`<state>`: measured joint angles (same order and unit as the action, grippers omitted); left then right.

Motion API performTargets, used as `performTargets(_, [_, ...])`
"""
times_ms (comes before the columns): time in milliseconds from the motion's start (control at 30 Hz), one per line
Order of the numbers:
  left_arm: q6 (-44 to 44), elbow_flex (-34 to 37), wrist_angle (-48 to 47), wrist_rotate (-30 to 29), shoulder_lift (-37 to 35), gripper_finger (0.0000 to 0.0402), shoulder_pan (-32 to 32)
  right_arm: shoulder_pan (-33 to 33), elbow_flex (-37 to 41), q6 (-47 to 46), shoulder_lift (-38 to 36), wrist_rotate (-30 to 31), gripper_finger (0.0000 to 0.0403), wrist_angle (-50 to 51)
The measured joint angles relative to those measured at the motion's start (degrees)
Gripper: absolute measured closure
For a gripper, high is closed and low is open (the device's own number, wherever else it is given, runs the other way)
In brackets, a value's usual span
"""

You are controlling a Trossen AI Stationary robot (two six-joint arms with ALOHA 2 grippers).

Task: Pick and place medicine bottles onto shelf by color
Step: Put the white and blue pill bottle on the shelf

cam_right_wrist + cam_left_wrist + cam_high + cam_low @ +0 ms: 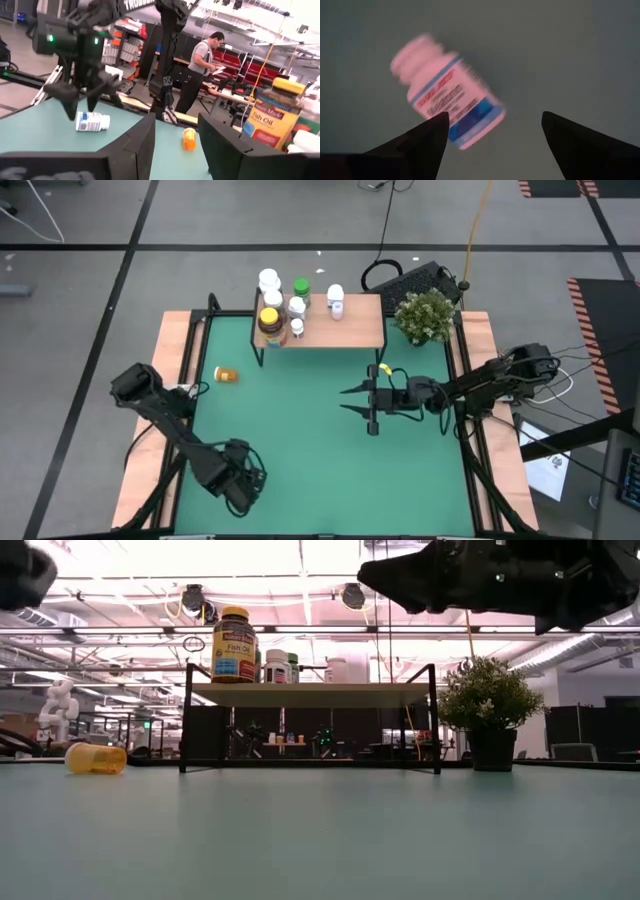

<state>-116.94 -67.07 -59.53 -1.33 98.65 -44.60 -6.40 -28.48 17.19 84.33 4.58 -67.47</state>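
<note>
The left end effector point(240, 485) hangs over the worktop point(300, 440) near its front left corner, pointing down, with its two dark fingers point(427, 137) spread wide and nothing between them. Directly below it a white bottle with a blue label point(447, 97) lies on its side on the green surface; the fingers are above it and apart from it. The right wrist view shows this same bottle point(92, 121) lying under the left arm's tips.

The right end effector point(362, 402) hovers above the middle of the worktop, toward the right side, its fingers point(135, 145) parted with a gap between them and grasping nothing.

An orange bottle point(227, 375) lies on its side near the back left of the worktop, just left of the shelf point(345, 330).

The shelf stands at the back edge, centred. On its left end stand the amber fish oil bottle with a yellow lid point(269, 322) and several white bottles point(296, 307), with a green bottle point(301, 288) behind them. One more white bottle point(335, 301) stands near the middle of the shelf's back edge.

A potted plant point(426, 316) sits at the back right corner of the worktop.
</note>
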Motion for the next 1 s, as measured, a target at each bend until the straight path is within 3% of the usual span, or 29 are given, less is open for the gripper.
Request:
performTargets(100, [-5.2, 1.3, 1.1, 2.8, 0.0, 0.0079, -0.4, 0.5, -1.1, 0.7, 0.0, -0.1, 0.0261, -0.1])
performTargets(300, [-14.1, 1.3, -1.9, 2.3, 0.0, 0.0080, -2.5, 1.6, -2.7, 3.3, 0.0, -0.3, 0.0261, 0.6])
performTargets(467, [-15.6, 2.9, 0.3, -1.3, 0.0, 0.0080, -2.7, 2.9, -3.5, 3.7, 0.0, -0.3, 0.0261, 0.6])
performTargets(700, [-17.3, 9.5, 9.5, -1.5, 0.0, 0.0080, -3.4, 4.2, -3.8, 2.8, 0.0, -3.6, 0.0261, 0.5])
performTargets(833, [-16.7, 11.0, 9.6, -1.6, 0.0, 0.0082, -3.5, 4.2, -3.8, 1.6, 0.0, -3.8, 0.0261, 0.7])
performTargets(1000, [-13.4, 11.2, 5.7, -3.6, 0.0, 0.0130, -3.0, 4.2, -3.8, -2.7, 0.0, -3.8, 0.0261, 1.9])
